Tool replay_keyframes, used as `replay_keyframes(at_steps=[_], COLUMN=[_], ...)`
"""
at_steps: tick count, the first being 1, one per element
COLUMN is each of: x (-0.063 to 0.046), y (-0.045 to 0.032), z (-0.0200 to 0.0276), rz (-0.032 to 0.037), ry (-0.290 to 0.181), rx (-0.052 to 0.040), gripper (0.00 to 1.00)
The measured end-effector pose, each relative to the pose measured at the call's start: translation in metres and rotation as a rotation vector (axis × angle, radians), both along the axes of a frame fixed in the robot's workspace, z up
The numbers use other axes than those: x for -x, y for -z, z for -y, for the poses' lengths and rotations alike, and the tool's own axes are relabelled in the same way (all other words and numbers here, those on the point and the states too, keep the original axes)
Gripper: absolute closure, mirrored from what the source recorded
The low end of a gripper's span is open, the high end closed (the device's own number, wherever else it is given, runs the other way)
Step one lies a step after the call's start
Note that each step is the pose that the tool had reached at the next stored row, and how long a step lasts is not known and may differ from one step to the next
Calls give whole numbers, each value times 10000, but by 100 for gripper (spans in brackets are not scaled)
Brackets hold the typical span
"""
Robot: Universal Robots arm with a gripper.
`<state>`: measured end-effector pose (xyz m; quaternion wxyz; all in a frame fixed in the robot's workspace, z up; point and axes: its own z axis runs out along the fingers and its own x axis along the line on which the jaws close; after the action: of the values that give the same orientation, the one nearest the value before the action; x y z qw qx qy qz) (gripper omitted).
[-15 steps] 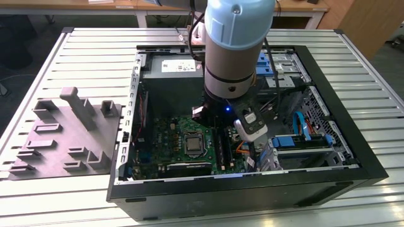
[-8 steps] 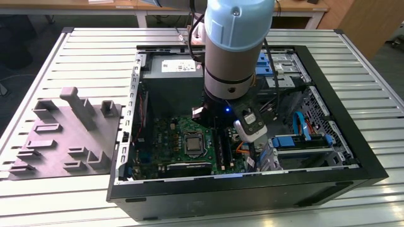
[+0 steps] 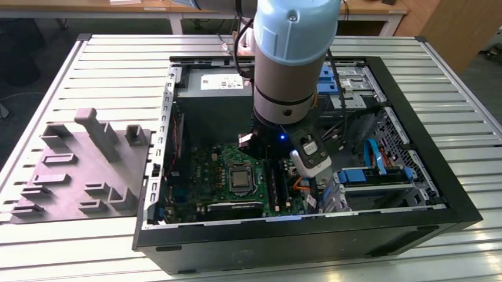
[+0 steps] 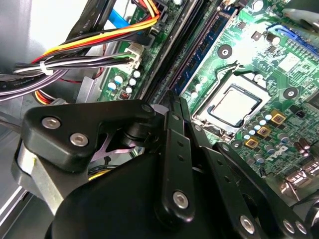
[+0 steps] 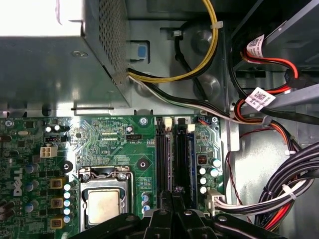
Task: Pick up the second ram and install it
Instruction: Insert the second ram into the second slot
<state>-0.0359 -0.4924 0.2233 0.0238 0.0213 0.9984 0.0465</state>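
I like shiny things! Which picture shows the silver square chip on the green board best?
The second wrist view: the silver square processor chip looks biggest there, whole and uncovered. The first wrist view shows it smaller, from straight above. The exterior view shows it as a tiny square.

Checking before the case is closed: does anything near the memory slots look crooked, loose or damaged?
Nothing stands out. The blue memory stick sits straight in its slot, the cables are tied aside, and the hand hangs above it.
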Motion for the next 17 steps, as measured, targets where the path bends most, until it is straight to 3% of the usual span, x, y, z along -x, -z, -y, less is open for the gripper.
replay_keyframes(at_steps=[17], x=[9], y=[35], z=[0], rz=[0], ry=[1], rx=[-17], gripper=[89])
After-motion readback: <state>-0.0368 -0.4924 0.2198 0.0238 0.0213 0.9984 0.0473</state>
